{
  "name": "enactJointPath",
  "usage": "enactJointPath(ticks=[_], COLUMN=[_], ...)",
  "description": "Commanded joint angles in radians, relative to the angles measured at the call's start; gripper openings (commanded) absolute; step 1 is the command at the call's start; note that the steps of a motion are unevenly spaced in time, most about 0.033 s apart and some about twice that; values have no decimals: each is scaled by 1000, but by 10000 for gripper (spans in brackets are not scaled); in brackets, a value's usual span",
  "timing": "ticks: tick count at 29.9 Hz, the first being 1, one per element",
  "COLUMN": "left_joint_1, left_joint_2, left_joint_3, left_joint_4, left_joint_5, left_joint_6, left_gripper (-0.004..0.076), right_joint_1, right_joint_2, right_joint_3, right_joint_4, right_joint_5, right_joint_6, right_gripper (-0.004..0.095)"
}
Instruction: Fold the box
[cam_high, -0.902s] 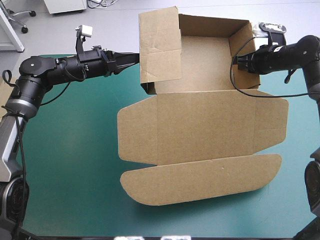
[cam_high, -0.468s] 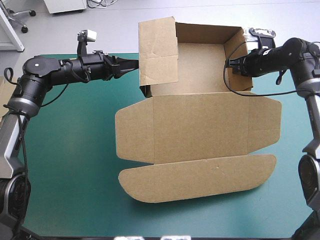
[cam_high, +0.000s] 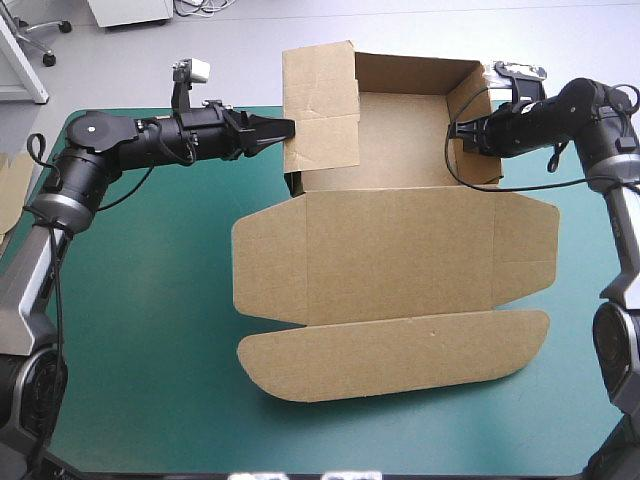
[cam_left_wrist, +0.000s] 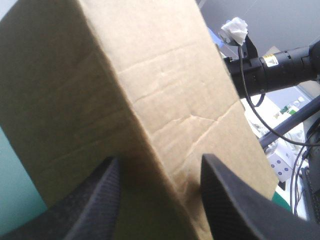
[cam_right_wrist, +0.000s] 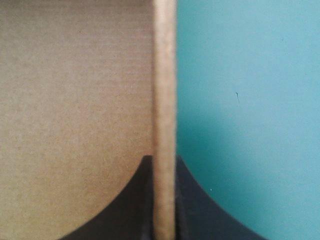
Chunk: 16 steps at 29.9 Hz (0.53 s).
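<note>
I'm pinching the right wall (cam_high: 472, 128) of the box (cam_high: 400, 250) with my right fingers (cam_right_wrist: 131, 206) at the far side of the bench (cam_high: 150, 330), left fingers (cam_left_wrist: 97, 200) open astride the left flap (cam_high: 320, 110), which may buckle if I'm pushing crooked.

One brown box (cam_high: 400, 130), with one flat lid (cam_high: 400, 255) and one rounded flap (cam_high: 400, 355) along the lid's near edge, lies on one teal-green surface (cam_high: 140, 330); one strip of spare board (cam_high: 12, 185) shows at that surface's left edge. Two tools are in view, the left tool (cam_high: 287, 130) and the right tool (cam_high: 458, 135). Each has two black fingers (cam_left_wrist: 95, 200), four in all.
</note>
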Motion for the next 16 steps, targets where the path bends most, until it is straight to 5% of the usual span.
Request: enactJointPath(ticks=[1, 16], left_joint_1=[-24, -40], left_joint_2=[-44, -44], left_joint_3=[-34, -182], left_joint_4=[-54, 94], left_joint_5=[-39, -4], left_joint_6=[6, -76], left_gripper=[364, 364], right_joint_1=[0, 0], right_joint_2=[-54, -54], right_joint_3=[-28, -28], right_joint_4=[49, 49], right_joint_5=[-40, -33], right_joint_6=[7, 14], right_gripper=[-22, -22])
